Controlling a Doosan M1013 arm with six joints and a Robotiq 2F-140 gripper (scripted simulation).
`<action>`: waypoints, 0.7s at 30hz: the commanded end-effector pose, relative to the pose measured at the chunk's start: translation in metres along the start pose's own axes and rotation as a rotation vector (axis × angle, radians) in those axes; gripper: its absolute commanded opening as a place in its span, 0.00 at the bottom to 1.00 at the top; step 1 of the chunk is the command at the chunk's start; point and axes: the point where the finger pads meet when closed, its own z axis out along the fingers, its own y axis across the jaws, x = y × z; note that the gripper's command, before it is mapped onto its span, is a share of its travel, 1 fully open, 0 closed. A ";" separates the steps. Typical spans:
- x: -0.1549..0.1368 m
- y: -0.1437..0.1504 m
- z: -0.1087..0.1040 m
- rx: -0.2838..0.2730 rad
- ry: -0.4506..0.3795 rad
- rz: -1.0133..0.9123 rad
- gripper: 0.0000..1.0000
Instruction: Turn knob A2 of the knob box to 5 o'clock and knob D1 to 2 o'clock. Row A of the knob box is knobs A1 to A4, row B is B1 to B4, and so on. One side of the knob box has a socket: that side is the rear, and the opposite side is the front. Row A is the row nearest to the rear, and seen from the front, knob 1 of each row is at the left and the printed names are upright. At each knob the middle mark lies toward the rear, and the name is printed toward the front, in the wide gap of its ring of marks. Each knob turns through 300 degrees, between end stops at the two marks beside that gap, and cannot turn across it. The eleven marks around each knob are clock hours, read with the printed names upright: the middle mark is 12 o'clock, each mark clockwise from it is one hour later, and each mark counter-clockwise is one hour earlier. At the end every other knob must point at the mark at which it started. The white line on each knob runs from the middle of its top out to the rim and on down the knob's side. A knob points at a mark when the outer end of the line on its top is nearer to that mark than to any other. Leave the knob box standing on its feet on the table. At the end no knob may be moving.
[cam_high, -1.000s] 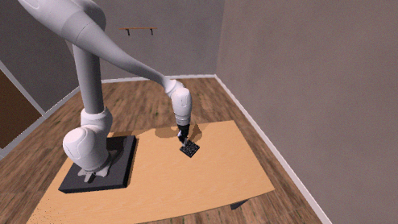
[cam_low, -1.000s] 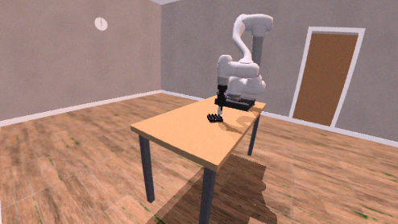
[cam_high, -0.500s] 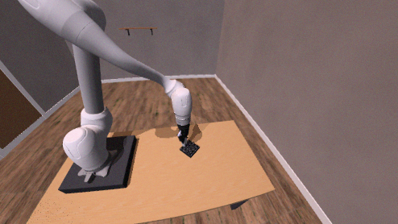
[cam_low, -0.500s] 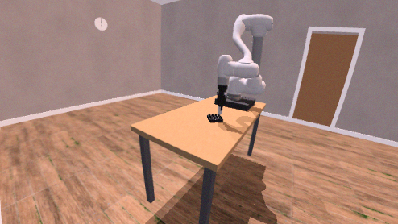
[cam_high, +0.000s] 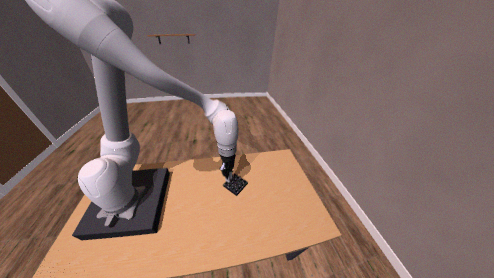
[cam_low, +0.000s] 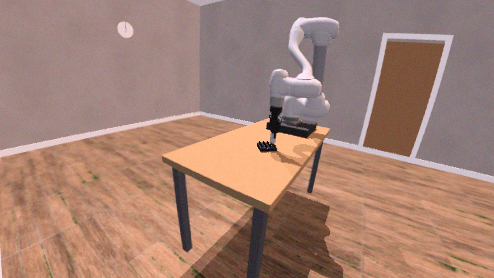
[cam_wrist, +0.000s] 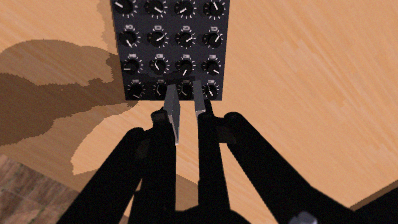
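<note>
The knob box (cam_high: 235, 187) is a small black box with four rows of white-lined knobs. It stands on the wooden table (cam_high: 200, 220) and also shows in the exterior view (cam_low: 266, 146). In the wrist view the knob box (cam_wrist: 170, 47) fills the top middle. My gripper (cam_wrist: 186, 94) points down at the row nearest the camera. Its two fingers stand a narrow gap apart, one on each side of the third knob from the left (cam_wrist: 185, 88) in that row. I cannot tell whether they touch the knob. The printed names are too small to read.
The arm's base sits on a dark plate (cam_high: 125, 205) at the table's left end. The table edge lies close behind the gripper in the wrist view (cam_wrist: 370, 197). The arm throws a shadow (cam_wrist: 55, 95) on the table left of the box.
</note>
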 end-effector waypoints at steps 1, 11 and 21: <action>0.000 0.000 0.003 0.000 0.000 0.000 0.12; 0.000 0.000 0.007 0.000 0.000 0.000 0.12; 0.000 0.000 0.007 0.000 0.000 0.000 0.12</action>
